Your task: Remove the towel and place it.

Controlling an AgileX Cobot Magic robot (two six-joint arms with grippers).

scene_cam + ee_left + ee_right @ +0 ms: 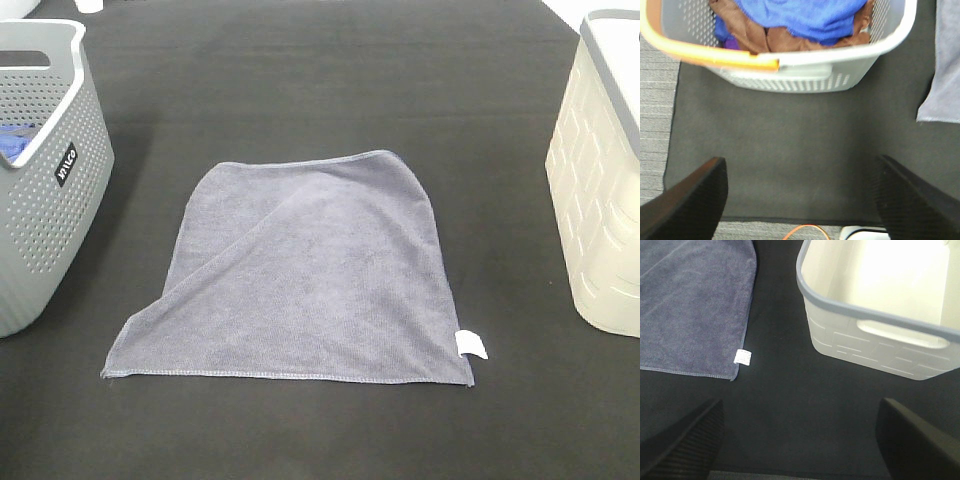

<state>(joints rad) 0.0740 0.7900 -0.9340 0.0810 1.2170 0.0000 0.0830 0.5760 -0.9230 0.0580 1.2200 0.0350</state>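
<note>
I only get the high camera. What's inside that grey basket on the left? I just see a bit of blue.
Observer: The grey basket holds a bright blue cloth lying on a brown cloth.
Operator: And the white basket, is stuff in it?
Observer: The part of the white basket that shows looks empty.
Operator: Are the grabbers holding anything?
Observer: No. The left gripper and right gripper are both open over bare black mat; the towel lies flat, untouched.
</note>
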